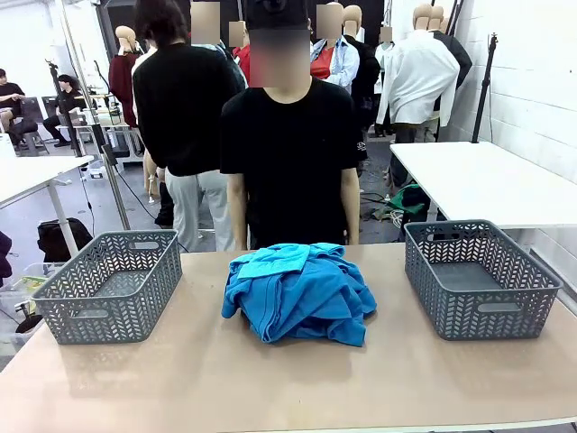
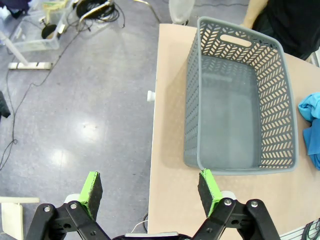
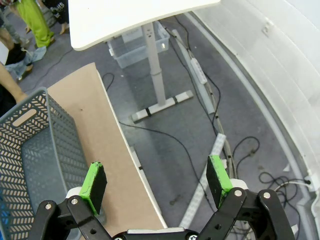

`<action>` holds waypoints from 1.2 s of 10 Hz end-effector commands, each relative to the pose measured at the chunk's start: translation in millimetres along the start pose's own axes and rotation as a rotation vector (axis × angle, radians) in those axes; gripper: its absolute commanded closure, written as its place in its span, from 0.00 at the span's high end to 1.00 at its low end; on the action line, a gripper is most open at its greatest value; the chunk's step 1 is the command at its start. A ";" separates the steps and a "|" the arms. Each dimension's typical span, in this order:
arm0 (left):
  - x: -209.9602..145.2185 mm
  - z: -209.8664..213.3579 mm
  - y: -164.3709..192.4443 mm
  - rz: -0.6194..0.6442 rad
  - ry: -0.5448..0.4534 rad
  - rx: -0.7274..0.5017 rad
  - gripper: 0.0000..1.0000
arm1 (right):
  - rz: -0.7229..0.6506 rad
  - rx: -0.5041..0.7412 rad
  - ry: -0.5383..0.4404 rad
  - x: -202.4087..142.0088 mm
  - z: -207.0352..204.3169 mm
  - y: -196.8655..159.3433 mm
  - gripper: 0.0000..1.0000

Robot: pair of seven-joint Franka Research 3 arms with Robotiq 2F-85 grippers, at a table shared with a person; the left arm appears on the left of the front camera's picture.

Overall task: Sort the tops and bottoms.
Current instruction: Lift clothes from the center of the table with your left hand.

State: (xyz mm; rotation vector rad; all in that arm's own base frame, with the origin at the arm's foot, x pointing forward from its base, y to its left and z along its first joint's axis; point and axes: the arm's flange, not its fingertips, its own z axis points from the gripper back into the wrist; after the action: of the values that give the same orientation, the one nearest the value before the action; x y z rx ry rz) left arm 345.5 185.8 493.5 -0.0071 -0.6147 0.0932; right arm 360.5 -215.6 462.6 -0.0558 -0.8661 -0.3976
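1. The blue garments (image 1: 297, 293) lie in 1 crumpled heap at the middle of the table (image 1: 270, 388). A lighter turquoise piece sits on top, toward 11 o'clock. How many pieces the heap holds cannot be told.
2. In the left wrist view, an edge of the same blue cloth (image 2: 311, 125) shows at 3 o'clock, on the tabletop just beside the basket wall.
3. At 9 o'clock from the heap stands the left grey basket (image 1: 117, 316), and at 3 o'clock the right grey basket (image 1: 491, 311). Both are upright, near the heap but apart from it.
4. At 12 o'clock from the heap, a person in a black T-shirt (image 1: 288, 153) stands at the far edge, arms down.
5. The left gripper (image 2: 150, 191) hangs over the table's edge, at 7 o'clock from the left basket (image 2: 192, 100). Its green pads (image 2: 91, 192) are spread wide, with nothing between them.
6. The right gripper (image 3: 156, 182) hangs over the table's outer edge and the floor, with the right basket (image 3: 20, 150) at 9 o'clock in its view. Its fingers (image 3: 219, 180) are likewise fully apart and hold nothing.
7. A white table (image 1: 487, 180) stands beyond the right basket, at 1 o'clock from the heap.
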 end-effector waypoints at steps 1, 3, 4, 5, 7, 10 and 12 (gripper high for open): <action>0.0 0.0 0.0 0.000 0.000 0.000 1.00 | 0.002 0.004 0.010 -0.5 1.1 -0.6 1.00; 25.2 25.2 -29.2 -0.100 -0.095 -0.033 1.00 | 0.002 0.004 0.010 -0.5 1.1 -0.6 1.00; 38.4 40.6 -45.7 -0.157 -0.148 -0.050 1.00 | 0.002 0.004 0.010 -0.5 1.1 -0.6 1.00; 51.3 55.2 -64.6 -0.226 -0.187 -0.070 1.00 | 0.002 0.004 0.010 -0.5 1.1 -0.6 1.00; 78.9 69.7 -117.6 -0.395 -0.195 -0.196 1.00 | 0.002 0.004 0.010 -0.5 1.1 -0.6 1.00; 93.3 59.9 -224.7 -0.687 -0.099 -0.266 1.00 | 0.002 0.004 0.010 -0.5 1.1 -0.6 1.00; 85.5 37.6 -290.6 -0.865 -0.011 -0.283 1.00 | 0.002 0.004 0.010 -0.5 1.1 -0.6 1.00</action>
State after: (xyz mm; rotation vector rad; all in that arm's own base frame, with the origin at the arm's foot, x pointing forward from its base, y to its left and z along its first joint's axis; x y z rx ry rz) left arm 403.5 -95.8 578.6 -0.0434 -0.6337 -0.7374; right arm 360.6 -214.2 463.8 -0.0563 -0.8684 -0.3944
